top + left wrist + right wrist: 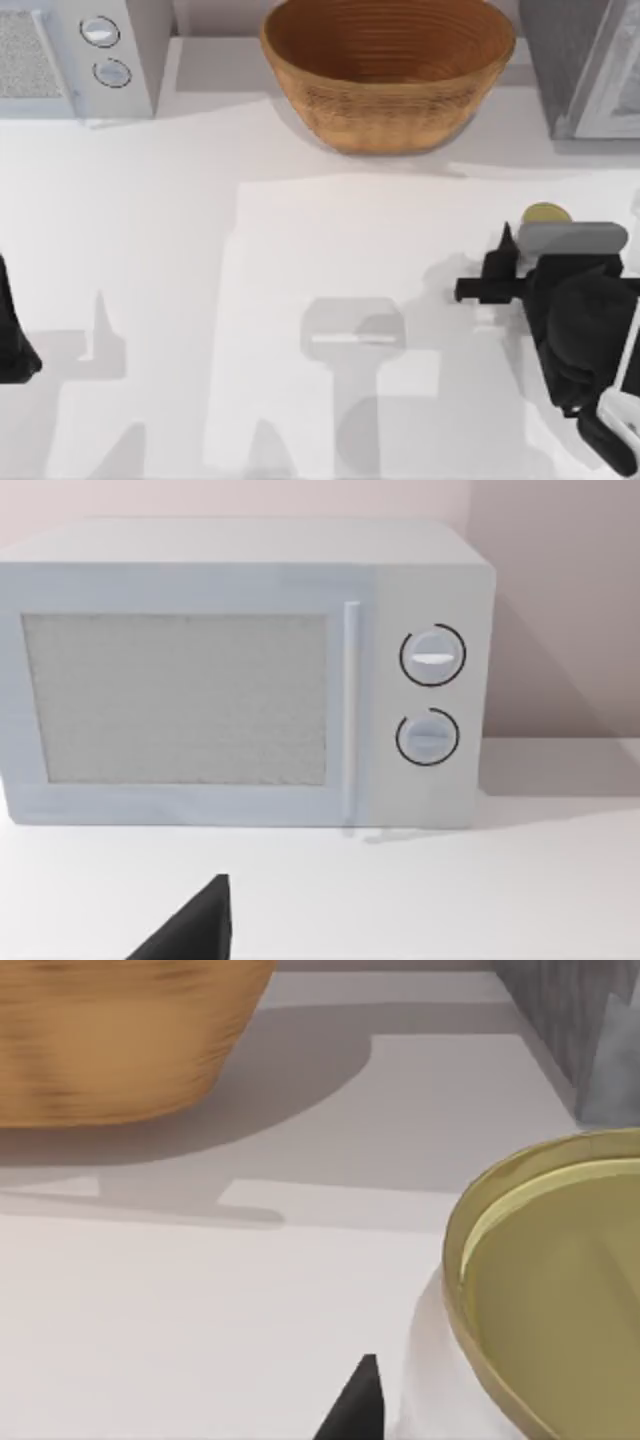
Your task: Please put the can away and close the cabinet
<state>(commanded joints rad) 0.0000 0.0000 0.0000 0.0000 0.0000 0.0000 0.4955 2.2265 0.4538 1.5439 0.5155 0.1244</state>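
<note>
The can (546, 213) stands on the right side of the table (300, 300), nearer than the cabinet (585, 65) in the far right corner. From above, only a sliver of its dull gold top shows, at the far edge of the right arm's wrist. The right wrist view brings it up close: a flat, pale gold lid (560, 1290) with a raised rim, and below it a strip of plain white side wall. The lid is clean and round, with no dent to be seen.

The right gripper (497, 283) hangs low over the table just beside the can, one dark fingertip (355, 1405) close against the white wall; whether the fingers are spread or closed on the can I cannot tell.

The left arm (12, 335) is parked at the left edge of the table, and its grip cannot be judged either. It faces a white microwave (240, 675) in the far left corner. A woven bowl (388, 70) sits at the far middle, well apart from the can.
</note>
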